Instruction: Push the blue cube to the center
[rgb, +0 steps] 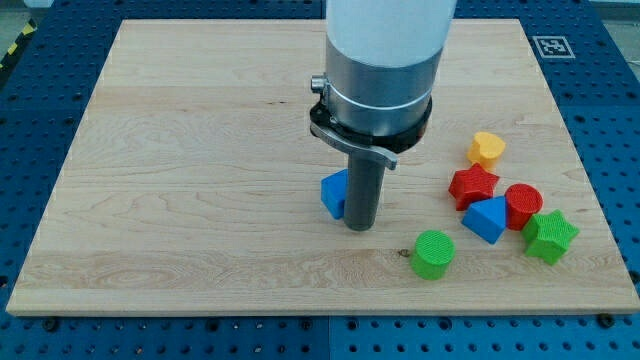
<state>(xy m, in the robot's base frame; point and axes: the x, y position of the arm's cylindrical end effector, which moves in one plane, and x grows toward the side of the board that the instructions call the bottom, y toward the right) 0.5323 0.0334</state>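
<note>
The blue cube (333, 193) lies on the wooden board (180, 170), a little below the board's middle. The rod partly hides its right side. My tip (360, 226) rests on the board, touching the cube's right lower side. The arm's wide white and grey body comes down from the view's top above it.
At the view's right lie a yellow block (487, 148), a red star (472, 185), a red cylinder (523, 204), a second blue block (487, 219), a green star (550, 236) and a green cylinder (433, 253). The board's bottom edge is near.
</note>
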